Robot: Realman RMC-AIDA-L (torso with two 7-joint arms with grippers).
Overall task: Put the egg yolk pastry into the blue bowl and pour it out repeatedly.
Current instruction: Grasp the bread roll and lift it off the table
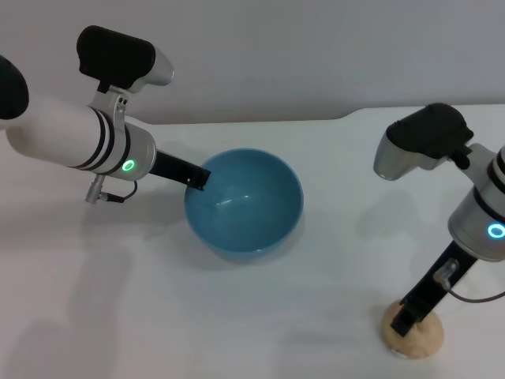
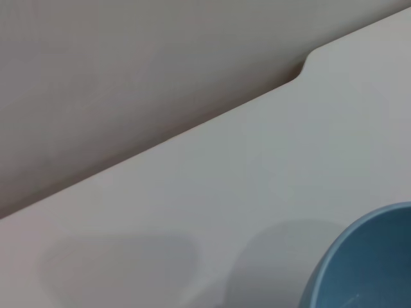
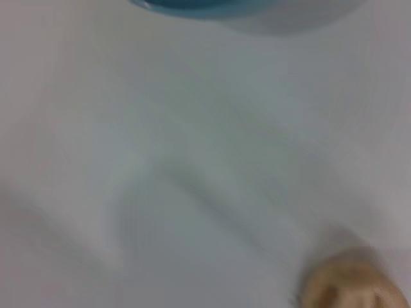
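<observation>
1. We see the egg yolk pastry [image 1: 412, 335] on the white tabletop [image 1: 260, 316], well apart from the blue bowl [image 1: 245, 201], which sits empty near the middle.
2. Our right pincer [image 1: 410, 317] is straight over the pastry, its dark fingers pointing down above it. The pastry lies directly below it.
3. We cannot tell whether the right pincer is spread or already pinching the pastry; the fingers overlap it in the head view.
4. Our left pincer [image 1: 197, 178] meets the bowl's rim on its left side; we cannot tell whether it pinches the rim.
5. The right arm is much nearer the pastry. The pastry is round, with no long axis.
</observation>
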